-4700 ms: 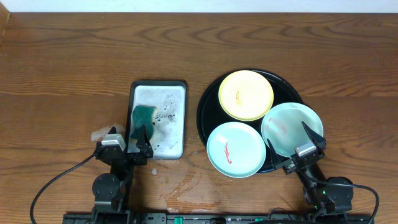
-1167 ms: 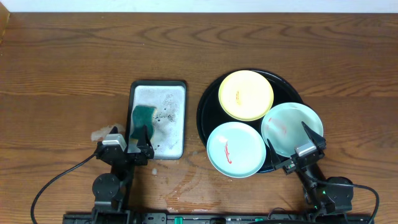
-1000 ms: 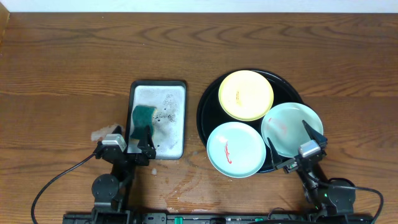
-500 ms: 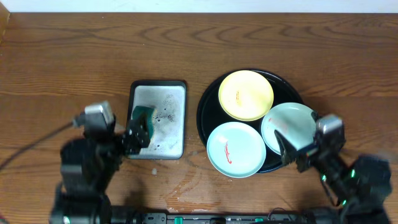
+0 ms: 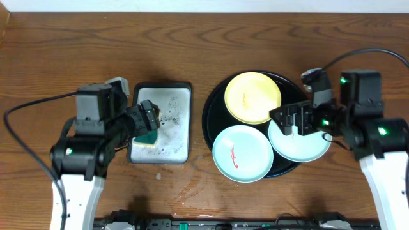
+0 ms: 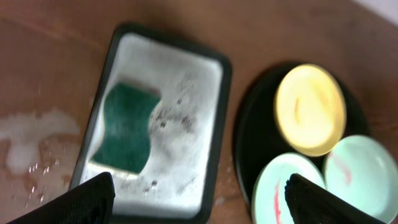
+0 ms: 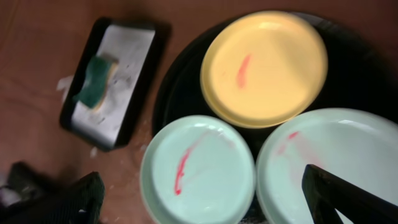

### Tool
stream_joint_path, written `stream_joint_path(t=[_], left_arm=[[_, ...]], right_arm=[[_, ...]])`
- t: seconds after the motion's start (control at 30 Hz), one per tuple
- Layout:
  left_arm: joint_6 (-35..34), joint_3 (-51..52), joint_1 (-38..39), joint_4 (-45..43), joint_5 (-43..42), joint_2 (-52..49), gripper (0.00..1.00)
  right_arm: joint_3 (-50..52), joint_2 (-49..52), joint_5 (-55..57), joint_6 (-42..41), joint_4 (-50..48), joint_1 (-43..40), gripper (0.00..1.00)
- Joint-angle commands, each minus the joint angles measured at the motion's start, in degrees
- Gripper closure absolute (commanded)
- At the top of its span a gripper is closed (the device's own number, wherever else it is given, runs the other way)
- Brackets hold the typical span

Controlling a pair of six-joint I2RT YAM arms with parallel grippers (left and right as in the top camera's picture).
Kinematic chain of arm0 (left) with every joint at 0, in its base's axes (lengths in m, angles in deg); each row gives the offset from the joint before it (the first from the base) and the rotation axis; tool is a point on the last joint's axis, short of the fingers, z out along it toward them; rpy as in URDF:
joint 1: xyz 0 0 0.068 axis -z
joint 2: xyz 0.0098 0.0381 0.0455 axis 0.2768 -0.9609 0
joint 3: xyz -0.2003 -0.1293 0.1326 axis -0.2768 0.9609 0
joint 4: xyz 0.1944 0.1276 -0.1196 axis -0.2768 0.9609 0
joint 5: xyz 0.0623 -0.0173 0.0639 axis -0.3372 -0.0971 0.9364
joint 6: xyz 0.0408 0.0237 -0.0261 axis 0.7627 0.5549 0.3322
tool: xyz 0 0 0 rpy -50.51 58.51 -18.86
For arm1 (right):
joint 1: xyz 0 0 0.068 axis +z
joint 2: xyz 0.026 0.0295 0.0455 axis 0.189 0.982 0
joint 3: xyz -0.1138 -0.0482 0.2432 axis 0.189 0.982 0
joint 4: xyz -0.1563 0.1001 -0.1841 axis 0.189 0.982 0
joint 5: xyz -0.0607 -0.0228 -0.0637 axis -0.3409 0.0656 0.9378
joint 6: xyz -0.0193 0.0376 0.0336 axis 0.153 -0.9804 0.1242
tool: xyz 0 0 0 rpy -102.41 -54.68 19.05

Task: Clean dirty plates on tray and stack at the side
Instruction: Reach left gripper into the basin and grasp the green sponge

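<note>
Watching from above the tabletop (image 5: 192, 45), my first worry is the pale mint plate (image 5: 305, 145). It sits at the right edge of the black tray (image 5: 214, 105) and seems to hang out over the rim. It lies just beside, perhaps touching, the light blue plate (image 5: 241, 153), which itself pokes past the tray's near rim. If the right pincer (image 5: 291, 120) presses or grips on an overhanging lip, the plate could tip or skid, since a glossy tray gives little hold. Lifting it might also nudge its neighbour. The yellow plate (image 5: 252, 97) sits well inside the tray, toward its far side. All three show red smears, so none looks cleaned.

The right pincer hovers over the tray's right part, above the mint plate's inner edge, jaws spread wide and holding nothing. The left pincer (image 5: 146, 121) hangs to the left of the black tray, over the grey tray (image 5: 172, 102). It is wide open and empty, with the green sponge (image 6: 127, 127) just beneath it. A careless close could catch the grey tray's rim rather than the sponge. The wet patch (image 6: 31, 140) farther left of the black tray hints at slippery going.
</note>
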Motion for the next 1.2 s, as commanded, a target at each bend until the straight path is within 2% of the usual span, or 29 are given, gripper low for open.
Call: stream_joint_path(t=[0.0,0.2,0.3,0.4,0.6,0.7,0.87,0.93,0.97,1.17], left_arm=[[-0.3,-0.3,-0.2,2.3,0.8,-5.0,0.12],[-0.3,0.2,-0.2,0.2,4.4,-16.8,0.13],[1.6,0.2,-0.2,-1.2,7.3,-23.0,0.29],[1.5,0.2,-0.2,-1.7,13.0,-28.8,0.32],[5.9,0.2,-0.2,-7.1,13.4,-37.6,0.38],[8.0,0.2,-0.2,-8.2,10.6,-41.6,0.42],[7.9,0.2,-0.2,-9.0,9.3,-46.5,0.62],[7.9,0.2,-0.2,-9.0,9.3,-47.5,0.88],[7.9,0.2,-0.2,-8.9,9.3,-47.8,0.93],[7.9,-4.0,-0.2,-2.9,9.1,-44.1,0.93]], right_arm=[[-1.0,2.8,-5.7,-0.8,0.3,0.4,0.01],[-1.0,3.1,-5.1,-0.8,0.7,0.4,0.02],[-1.0,3.1,-5.1,-0.8,1.1,0.4,0.09],[-1.0,3.1,-5.1,-0.8,2.5,0.4,0.14],[-1.0,3.1,-5.1,-0.8,3.1,0.4,0.17],[-1.0,3.1,-5.1,-1.0,3.2,0.4,0.19],[-1.0,3.1,-5.1,-2.3,3.2,0.4,0.23],[-1.0,3.1,-5.0,-2.3,3.5,0.4,0.25],[-1.0,3.1,-5.0,-2.3,3.7,0.4,0.26],[-1.0,3.1,0.0,-2.3,6.1,0.5,0.32]])
